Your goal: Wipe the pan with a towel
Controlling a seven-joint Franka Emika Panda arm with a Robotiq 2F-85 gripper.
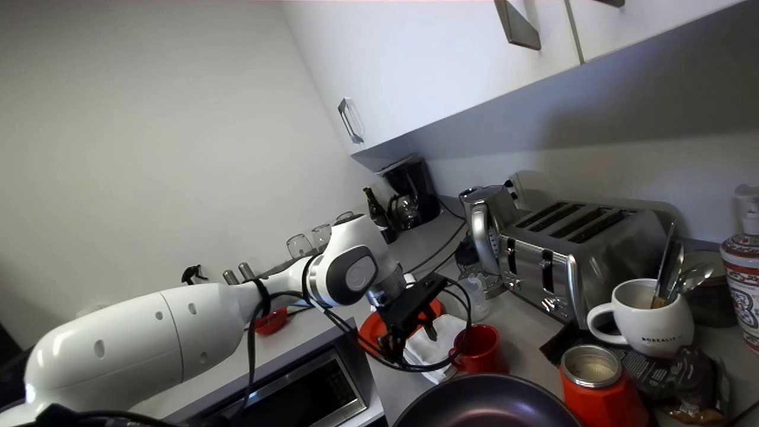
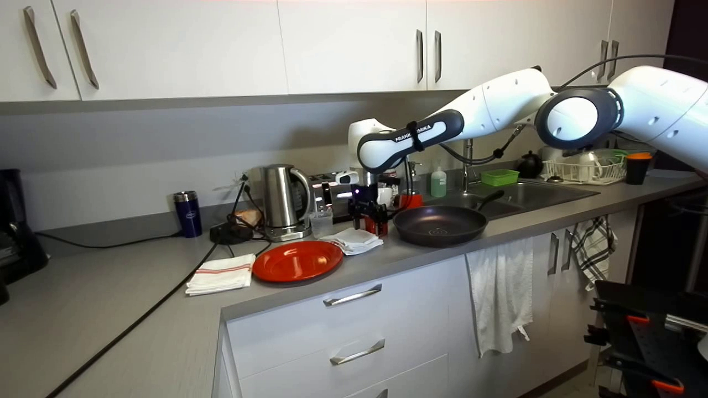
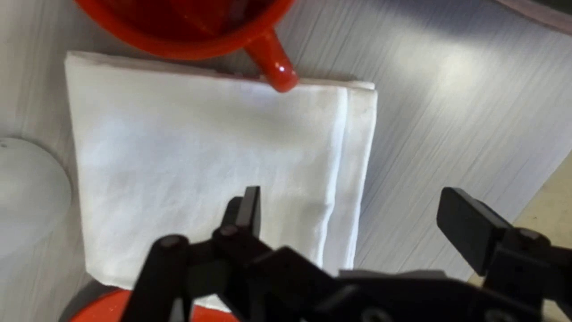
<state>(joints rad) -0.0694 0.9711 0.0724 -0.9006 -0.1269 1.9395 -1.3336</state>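
A folded white towel [image 3: 201,147] lies on the counter in the wrist view. It also shows in both exterior views [image 1: 443,338] [image 2: 355,241]. My gripper [image 3: 351,194] is open and empty above the towel, one finger over the cloth and the other past its edge over bare counter. The gripper also shows in both exterior views [image 1: 412,344] [image 2: 369,224], pointing down. The dark frying pan [image 2: 441,225] lies beside the towel, its handle towards the sink. It also shows in an exterior view [image 1: 486,406], and its rim [image 3: 543,13] at the wrist view's corner.
A red mug [image 3: 192,47] stands against the towel, its handle over the towel's edge. A red plate [image 2: 298,261] and a striped folded towel [image 2: 222,273] lie on the other side. A clear cup [image 1: 475,296], a kettle [image 2: 282,202] and a toaster [image 1: 584,249] stand behind.
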